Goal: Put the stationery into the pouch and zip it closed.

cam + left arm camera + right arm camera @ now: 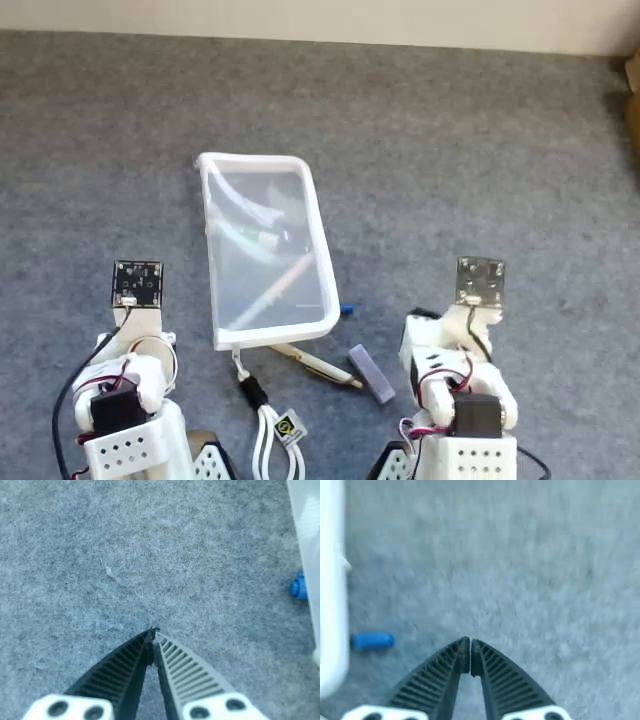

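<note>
The left gripper point(154, 631) and right gripper point(466, 641) hover over the grey surface point(480, 150), fingers together, with the clear pouch point(272, 335) and eraser point(371, 374) between them

the left arm point(128, 385) sat folded at the near left edge, its wrist pointing forward and down. the left claw point(152, 631) had its two fingers pressed together at the tips, one black and one pale grey, with nothing between them. the right arm point(455, 385) sat folded at the near right in much the same pose. the right claw point(466, 641) was closed as well, both fingers black, gripping nothing.
</note>
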Available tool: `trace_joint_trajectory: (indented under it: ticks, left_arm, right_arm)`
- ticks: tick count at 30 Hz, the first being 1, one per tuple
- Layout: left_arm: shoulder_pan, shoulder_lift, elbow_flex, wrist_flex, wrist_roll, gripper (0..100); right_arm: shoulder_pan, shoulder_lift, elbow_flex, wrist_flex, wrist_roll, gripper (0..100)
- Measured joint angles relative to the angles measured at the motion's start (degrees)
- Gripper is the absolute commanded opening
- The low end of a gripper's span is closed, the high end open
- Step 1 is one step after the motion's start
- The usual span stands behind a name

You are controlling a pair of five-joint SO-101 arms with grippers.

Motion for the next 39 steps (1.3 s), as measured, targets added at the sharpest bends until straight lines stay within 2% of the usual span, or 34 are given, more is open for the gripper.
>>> trace_joint_trajectory:
  ticks: [4, 9, 12, 17, 22, 29, 35, 39]
  left_arm:
    - [0.0, 0.0, 0.0, 0.0, 0.0, 1]
    - [0.0, 0.0, 0.0, 0.0, 0.0, 1]
    - [0.0, 0.0, 0.0, 0.0, 0.0, 1]
    - [0.0, 0.0, 0.0, 0.0, 0.0, 1]
    - [0.0, 0.0, 0.0, 0.0, 0.0, 1]
    - [0.0, 0.0, 0.0, 0.0, 0.0, 1]
    - [0.0, 0.0, 0.0, 0.0, 0.0, 1]
    - [0.0, 0.0, 0.0, 0.0, 0.0, 1]
  right_arm:
    - [-0.26, -0.44, -7.38, 0.0, 0.0, 1.2]
    - [-4.4, -0.62, -11.87, 0.0, 0.0, 1.3]
    - [-8.62, -0.62, -12.13, 0.0, 0.0, 1.5]
    - [-17.85, -0.53, -12.13, 0.0, 0.0, 9.8]
    - [-23.74, 0.09, -12.13, 0.0, 0.0, 9.9]
    - [-30.77, 15.38, -22.33, 0.0, 0.0, 10.2]
    - [-40.53, 27.96, -27.34, 0.0, -0.18, 10.3]
    - [-47.03, 33.14, -27.6, -2.29, -4.22, 10.3]
